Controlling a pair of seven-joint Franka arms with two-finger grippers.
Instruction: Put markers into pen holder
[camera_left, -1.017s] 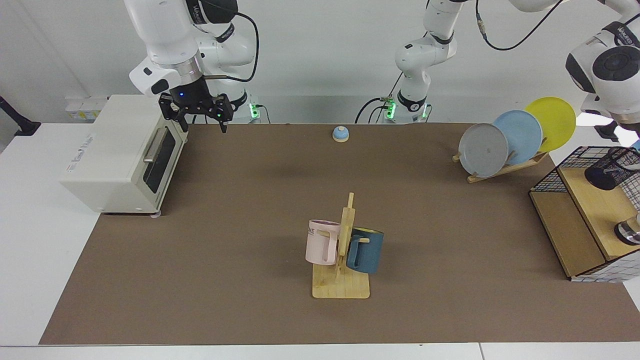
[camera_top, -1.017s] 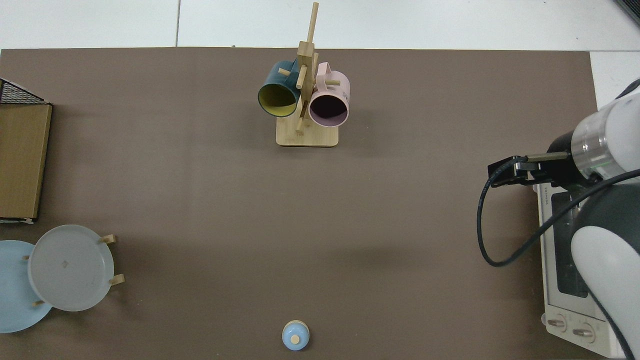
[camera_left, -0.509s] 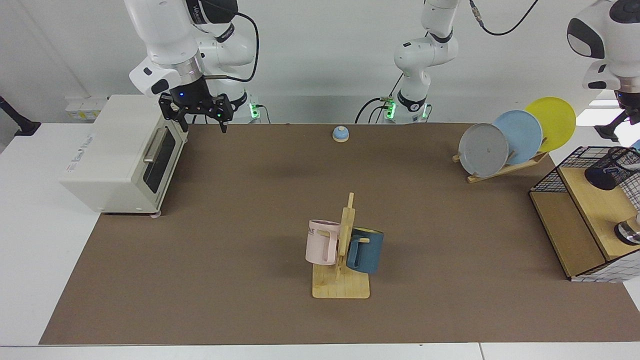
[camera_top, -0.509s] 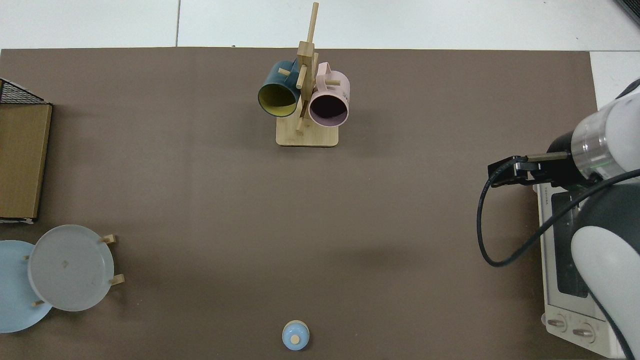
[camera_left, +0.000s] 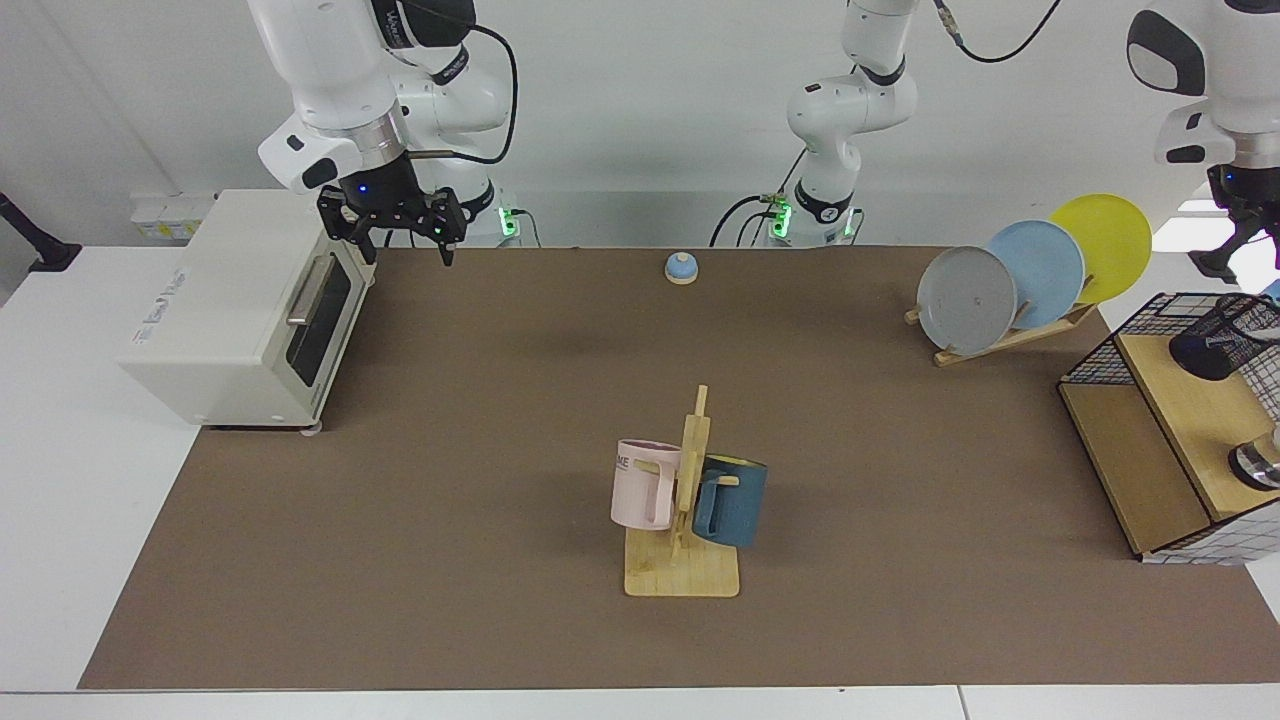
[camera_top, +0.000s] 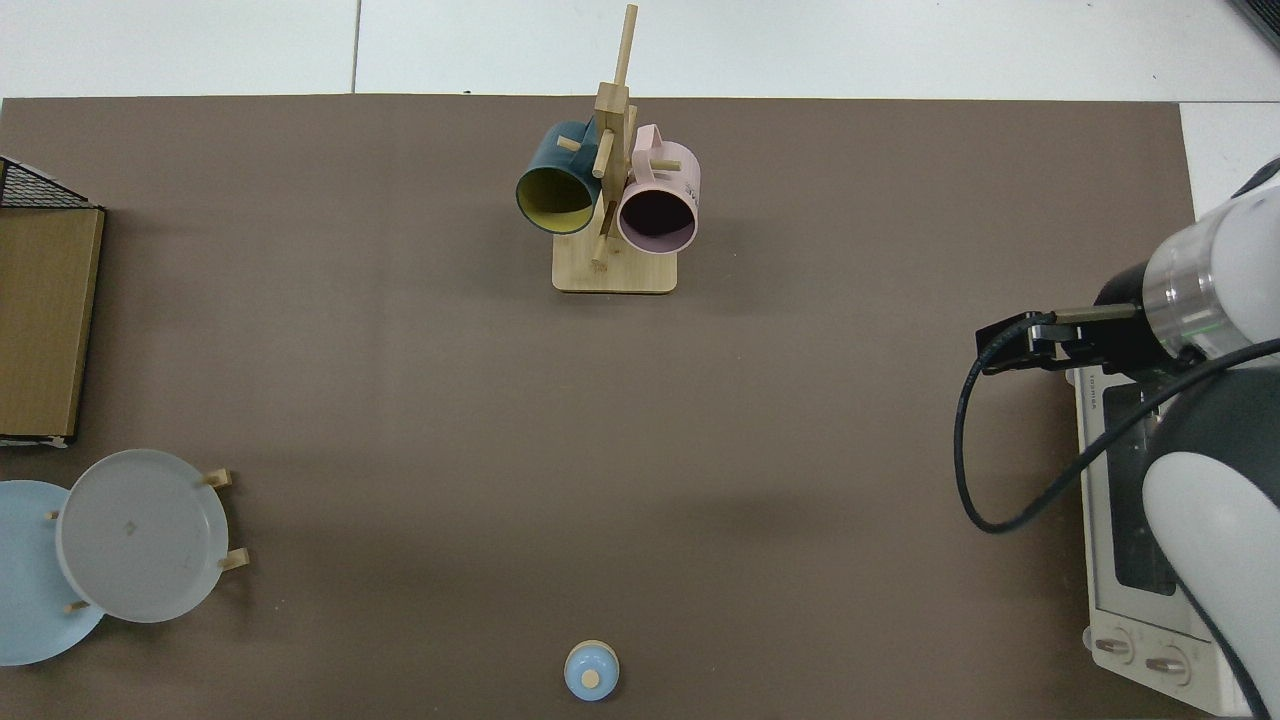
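Fingers: our right gripper (camera_left: 397, 236) spread and empty, waiting by the white toaster oven (camera_left: 240, 305); our left gripper (camera_left: 1235, 235) opening and empty, at twelve o'clock above the black wire-mesh pen holder (camera_left: 1222, 337), on the wire rack's wooden shelf (camera_left: 1190, 420). Marker unseen.

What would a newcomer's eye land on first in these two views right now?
Probably the wooden mug tree mid-table, with a pink mug and a blue mug hanging on it. Next, the three plates fanned in a rack at the facing view's right, beside the pen holder on the wire rack. The right claw hangs open by the toaster oven.
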